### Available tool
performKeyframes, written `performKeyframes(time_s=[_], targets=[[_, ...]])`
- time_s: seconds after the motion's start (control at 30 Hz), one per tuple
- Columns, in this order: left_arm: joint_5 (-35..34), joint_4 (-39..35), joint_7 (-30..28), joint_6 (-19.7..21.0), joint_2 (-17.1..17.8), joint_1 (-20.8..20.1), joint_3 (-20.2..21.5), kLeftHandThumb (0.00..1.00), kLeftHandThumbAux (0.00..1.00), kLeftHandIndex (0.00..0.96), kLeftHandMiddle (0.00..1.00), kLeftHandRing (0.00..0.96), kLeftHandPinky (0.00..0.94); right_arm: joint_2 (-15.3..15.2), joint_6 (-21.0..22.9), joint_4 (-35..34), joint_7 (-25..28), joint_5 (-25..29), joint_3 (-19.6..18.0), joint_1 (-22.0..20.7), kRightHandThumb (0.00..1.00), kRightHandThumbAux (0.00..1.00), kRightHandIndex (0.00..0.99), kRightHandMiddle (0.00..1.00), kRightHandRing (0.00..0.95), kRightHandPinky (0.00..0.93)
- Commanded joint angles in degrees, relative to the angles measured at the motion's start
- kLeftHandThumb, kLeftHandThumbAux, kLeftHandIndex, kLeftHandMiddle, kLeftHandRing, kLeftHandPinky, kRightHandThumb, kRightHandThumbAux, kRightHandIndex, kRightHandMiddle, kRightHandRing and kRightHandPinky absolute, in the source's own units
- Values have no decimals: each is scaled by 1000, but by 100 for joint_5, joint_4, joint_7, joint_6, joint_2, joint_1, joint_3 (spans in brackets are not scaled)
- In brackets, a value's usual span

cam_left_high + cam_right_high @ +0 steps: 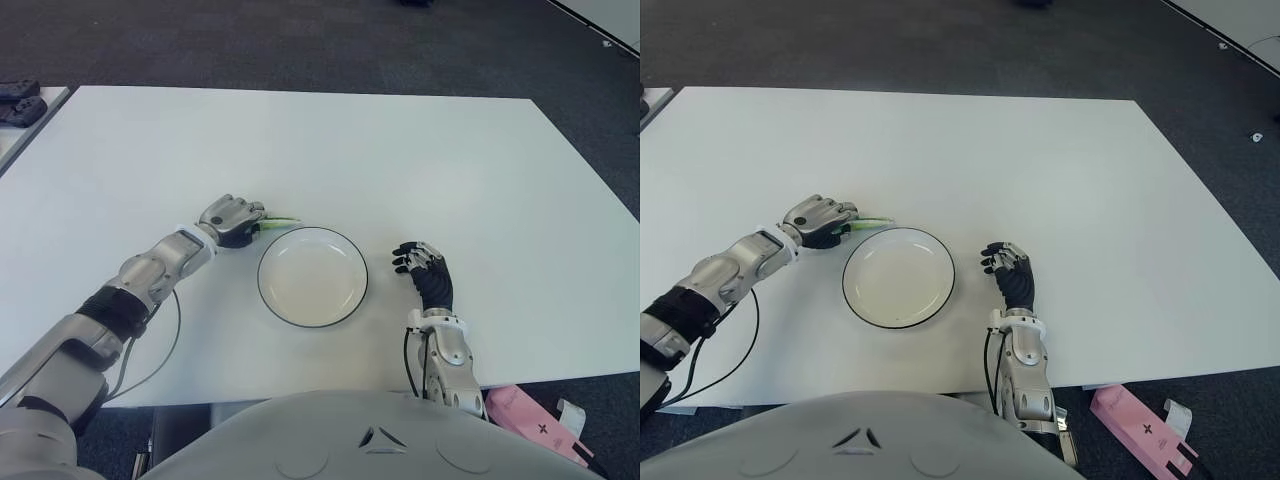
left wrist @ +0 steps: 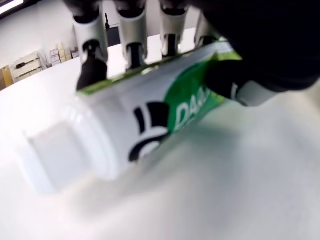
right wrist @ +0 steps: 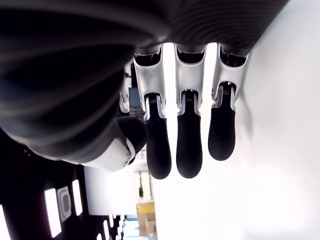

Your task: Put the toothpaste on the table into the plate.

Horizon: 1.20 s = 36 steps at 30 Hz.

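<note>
The left robot hand [image 1: 232, 217] is closed around the toothpaste [image 2: 150, 115]: in its wrist view four fingers [image 2: 132, 42] wrap over the tube from one side and the thumb presses from the other. The tube lies low, just above or against the white surface [image 1: 420, 150]; which of the two cannot be told. Its long axis runs out of the grip toward the plate [image 1: 270, 300], and the green end sticking out of the fist reaches nearly to the plate's far-left rim. The plate lies just to the right of this hand, so the carry is probably a short sideways move. The right robot hand [image 1: 425, 270] shows beside the plate on its right, fingers loosely curled and holding nothing.
</note>
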Motion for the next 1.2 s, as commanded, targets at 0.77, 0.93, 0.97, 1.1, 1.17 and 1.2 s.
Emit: performKeyframes(time_s=[0.77, 0.93, 0.97, 1.1, 1.17, 1.2], targets=[[-346, 270, 87, 77, -12, 650, 244, 741, 700, 443, 880, 873, 878, 43, 93, 59, 49, 39, -72, -4, 711, 726, 430, 500, 510, 517], [-449, 17, 109, 385, -92, 786, 489, 739, 700, 443, 875, 868, 870, 48, 41, 80, 64, 41, -65, -3, 711, 726, 430, 503, 517, 527], [-477, -25, 119, 439, -112, 811, 537, 738, 700, 443, 874, 867, 871, 49, 29, 86, 66, 41, -64, -3, 711, 725, 430, 503, 517, 524], [-585, -177, 219, 649, -208, 917, 753, 736, 700, 442, 869, 861, 859, 57, 2, 105, 75, 48, -61, -7, 711, 726, 430, 503, 518, 524], [-659, -259, 315, 760, -272, 974, 902, 736, 700, 442, 865, 858, 850, 64, -1, 114, 78, 58, -62, -11, 711, 726, 429, 503, 518, 523], [-710, -329, 363, 810, -291, 1002, 997, 736, 700, 442, 864, 856, 846, 67, -3, 120, 79, 60, -60, -13, 711, 726, 429, 503, 518, 523]])
